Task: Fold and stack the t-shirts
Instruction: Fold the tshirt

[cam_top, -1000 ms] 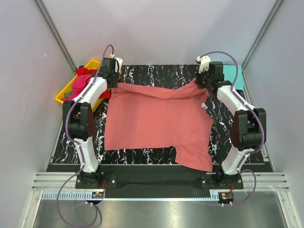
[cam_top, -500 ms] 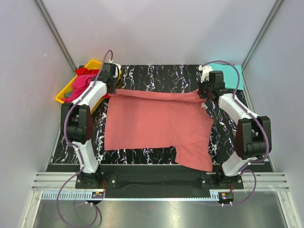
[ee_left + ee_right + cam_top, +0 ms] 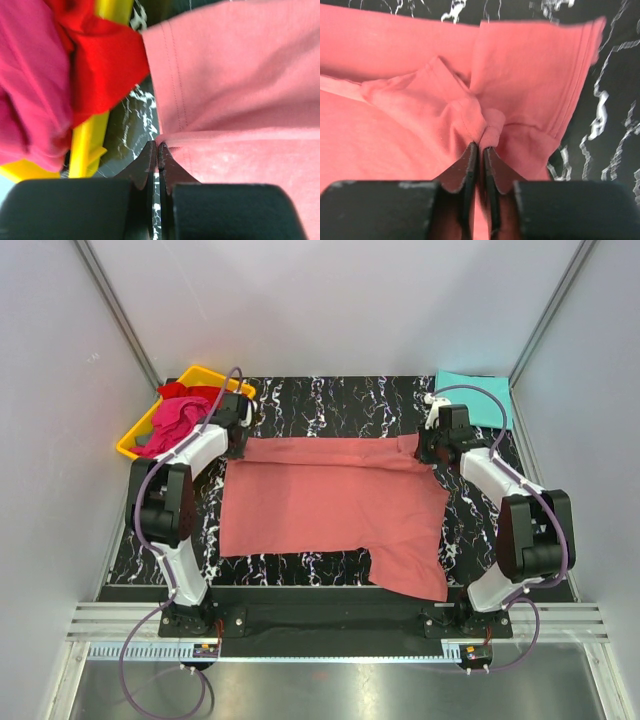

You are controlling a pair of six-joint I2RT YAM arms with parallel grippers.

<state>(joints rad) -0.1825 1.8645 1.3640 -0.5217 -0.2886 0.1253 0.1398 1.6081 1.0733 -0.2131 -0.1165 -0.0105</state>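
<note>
Jaws, left and right, pinch salmon-pink t-shirt far corners.

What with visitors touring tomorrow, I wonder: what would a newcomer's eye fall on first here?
The salmon-pink t-shirt spread across the middle of the black marbled table, its far corners pinched by the left hand and right hand. Next, the yellow tray at the far left, heaped with a magenta shirt and a red shirt, and a turquoise shirt lying at the far right corner.
</note>
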